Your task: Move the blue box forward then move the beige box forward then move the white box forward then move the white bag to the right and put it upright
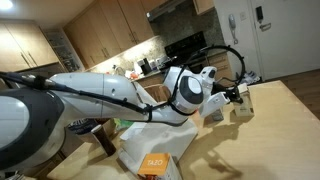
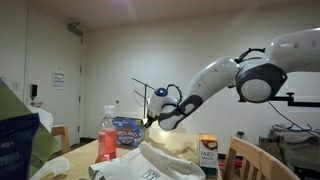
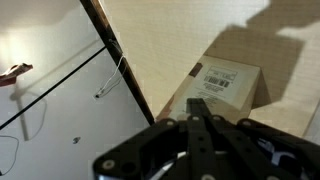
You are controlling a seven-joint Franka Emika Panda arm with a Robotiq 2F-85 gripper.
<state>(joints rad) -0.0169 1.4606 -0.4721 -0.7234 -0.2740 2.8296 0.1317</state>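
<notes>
While the tool (image 3: 198, 112) sits pressed together, pinching nothing, we see the beige box (image 3: 226, 86) on the bench (image 3: 180, 30) right at its tip; we reckon a shut tool makes a blunt pusher for sliding it forward. The blue box (image 2: 127, 133) stands nearby.

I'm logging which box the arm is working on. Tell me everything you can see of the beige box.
The beige box is a small blocky cream carton, cardboard by its look, and closed. The face toward the wrist camera bears a pale label with dark print too small to read. It rests on the light table, partly in shadow. The shut gripper sits right at its near edge; whether they touch cannot be told. In an exterior view it stands upright beside the gripper.
</notes>
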